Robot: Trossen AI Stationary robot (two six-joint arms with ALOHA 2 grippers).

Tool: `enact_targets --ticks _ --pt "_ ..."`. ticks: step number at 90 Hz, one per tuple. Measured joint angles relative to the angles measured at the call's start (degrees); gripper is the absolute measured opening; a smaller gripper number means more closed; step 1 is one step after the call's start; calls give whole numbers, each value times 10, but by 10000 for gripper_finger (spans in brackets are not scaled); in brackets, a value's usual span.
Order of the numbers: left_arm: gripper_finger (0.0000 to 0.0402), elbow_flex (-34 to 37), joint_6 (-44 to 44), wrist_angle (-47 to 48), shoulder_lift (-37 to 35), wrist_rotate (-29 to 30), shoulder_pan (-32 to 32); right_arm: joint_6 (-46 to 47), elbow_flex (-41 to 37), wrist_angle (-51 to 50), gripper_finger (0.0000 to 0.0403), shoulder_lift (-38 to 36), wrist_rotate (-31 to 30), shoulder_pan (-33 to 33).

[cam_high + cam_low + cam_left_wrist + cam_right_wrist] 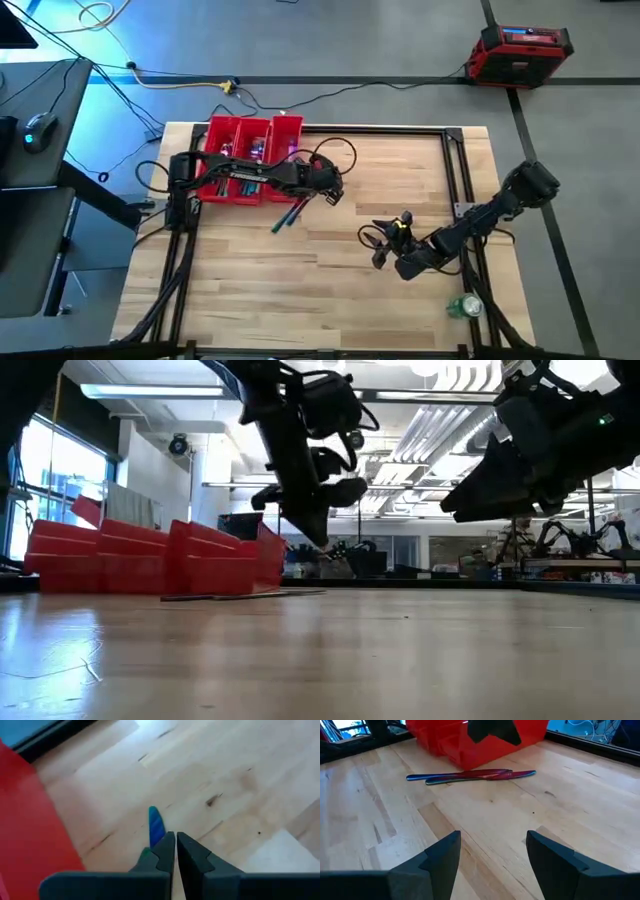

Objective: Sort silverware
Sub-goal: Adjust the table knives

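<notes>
Left gripper (pixel 330 196) hovers pinched closed and empty beside the red three-compartment plastic tray (pixel 245 133).
Slim iridescent rainbow-metal silverware (pixel 470 775) lies on the wooden table (pixel 330 290) just in front of that tray, beneath the gripper; right gripper (pixel 492 851) gapes wide, well apart.

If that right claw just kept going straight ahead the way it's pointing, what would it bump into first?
Probably the silverware lying on the table, then the red tray right behind. The right gripper is open and aimed that way across bare wood. It looks tilted down, so it might touch the table first.
</notes>
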State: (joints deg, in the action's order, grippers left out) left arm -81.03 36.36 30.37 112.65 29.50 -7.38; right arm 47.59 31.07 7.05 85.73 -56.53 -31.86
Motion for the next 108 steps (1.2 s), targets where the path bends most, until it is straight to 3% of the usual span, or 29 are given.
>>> enact_targets --ticks 12,46,69,78,96,108 --pt "0 0 2 -6 26 -12 2 0 0 0 213 0 0 0" --pt "0 0 13 1 69 42 10 3 0 0 213 0 0 0" --pt "0 -62 33 145 19 99 32 3 0 -4 213 0 1 1" --pt "0 -95 27 158 11 129 51 3 0 -5 213 0 1 2" --pt "0 -110 2 73 37 64 67 3 0 -6 213 0 13 11" --pt "0 -108 -1 68 76 59 53 3 0 -8 213 0 21 15"
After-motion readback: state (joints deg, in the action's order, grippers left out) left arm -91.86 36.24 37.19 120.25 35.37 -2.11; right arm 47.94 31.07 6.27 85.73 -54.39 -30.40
